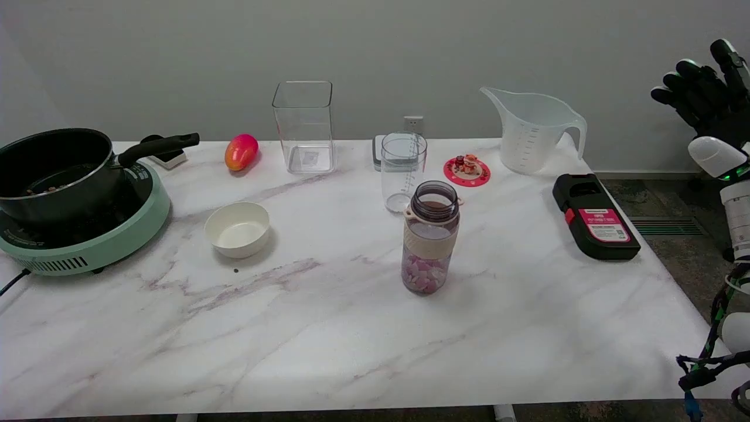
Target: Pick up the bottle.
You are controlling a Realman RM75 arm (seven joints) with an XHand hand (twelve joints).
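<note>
The bottle [430,237] stands upright near the middle of the marble table [328,346]. It is clear with a dark open neck, a beige band around its middle and pink pieces in its lower part. My right hand [706,94] is raised in the air at the far right, beyond the table's right edge and well away from the bottle. Its black fingers are spread apart and hold nothing.
A clear measuring cup [403,171] stands just behind the bottle. Farther back are a tall clear container [303,126], a white pitcher [532,130], a red coaster [467,170] and a mango [241,152]. A black device [595,217] lies right, a white bowl [237,229] and pot on cooker [70,199] left.
</note>
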